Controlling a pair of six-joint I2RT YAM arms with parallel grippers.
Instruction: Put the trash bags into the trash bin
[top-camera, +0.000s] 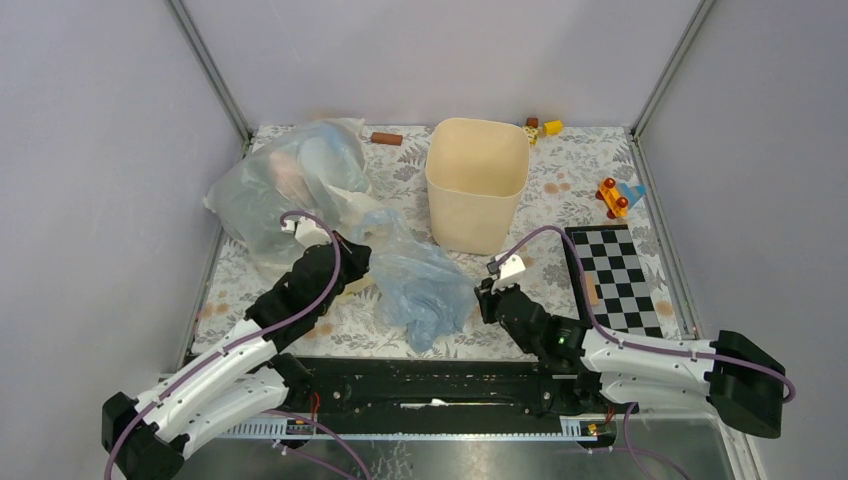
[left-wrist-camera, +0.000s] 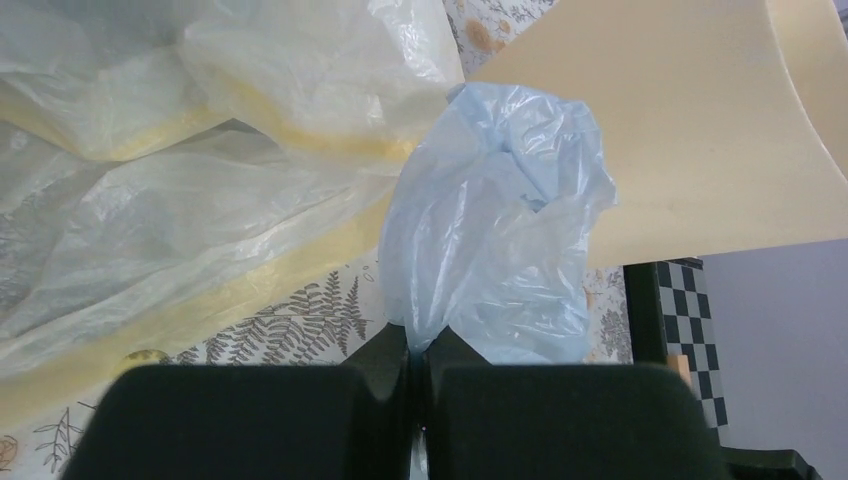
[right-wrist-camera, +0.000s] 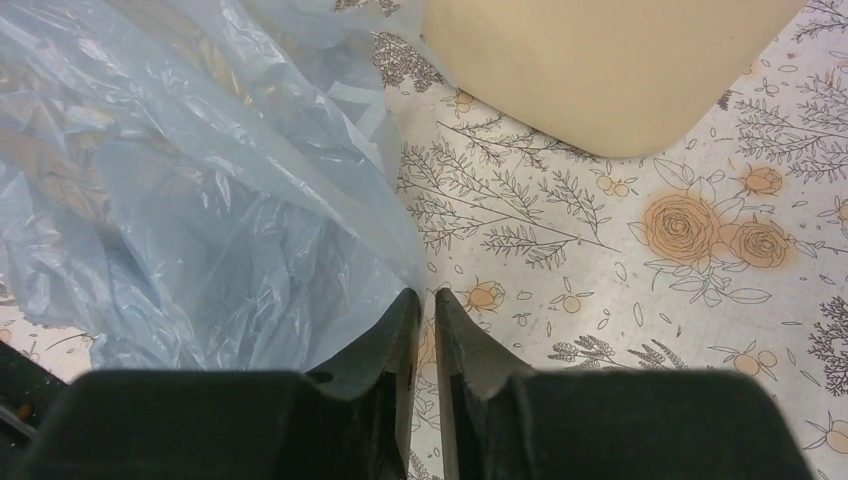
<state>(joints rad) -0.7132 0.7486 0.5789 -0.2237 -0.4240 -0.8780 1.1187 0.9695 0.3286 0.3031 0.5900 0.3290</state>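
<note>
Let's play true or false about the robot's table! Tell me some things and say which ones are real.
1. The blue trash bag is inside the trash bin. False: it is held up in front of the bin.
2. The left fingers are pinched shut on the blue trash bag. True.
3. The trash bin stands upright with its opening facing up. True.
4. The checkered board lies on the left side of the table. False: it is on the right side.
5. The big clear bag sits to the left of the trash bin. True.
</note>
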